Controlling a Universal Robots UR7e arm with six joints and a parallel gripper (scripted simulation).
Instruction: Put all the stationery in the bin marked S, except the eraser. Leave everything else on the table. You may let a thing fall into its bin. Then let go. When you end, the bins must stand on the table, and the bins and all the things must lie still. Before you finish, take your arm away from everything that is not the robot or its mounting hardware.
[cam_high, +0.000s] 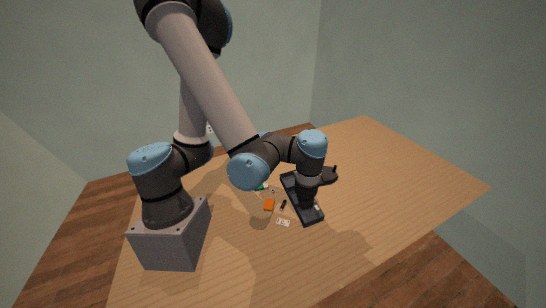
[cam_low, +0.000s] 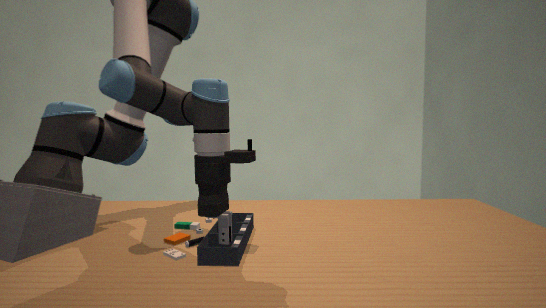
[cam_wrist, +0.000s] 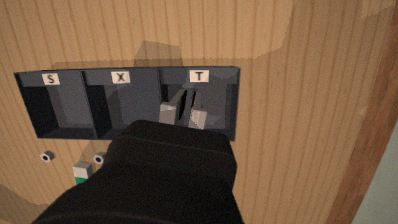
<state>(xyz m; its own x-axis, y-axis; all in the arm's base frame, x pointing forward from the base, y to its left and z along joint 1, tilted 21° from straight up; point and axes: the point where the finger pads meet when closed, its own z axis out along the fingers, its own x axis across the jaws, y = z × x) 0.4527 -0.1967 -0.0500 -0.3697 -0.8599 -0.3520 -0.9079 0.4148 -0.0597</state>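
- The black two-finger gripper (cam_wrist: 186, 104) hangs inside the compartment marked T of the dark three-part bin tray (cam_wrist: 127, 134). Its grey fingers are drawn close together (whether the dark strip between them is a held thing, I cannot tell).
- The compartment marked S lies at the tray's far end from the gripper.
- Beside the tray on the tan wooden table (cam_high: 400, 180) lie:
  - a green-and-white block (cam_high: 260, 187)
  - an orange block (cam_high: 269, 203)
  - a short black stick (cam_high: 283, 204)
  - a small white card (cam_high: 283, 221)
- Two small grey rings (cam_wrist: 47, 156) lie near the green-and-white block.
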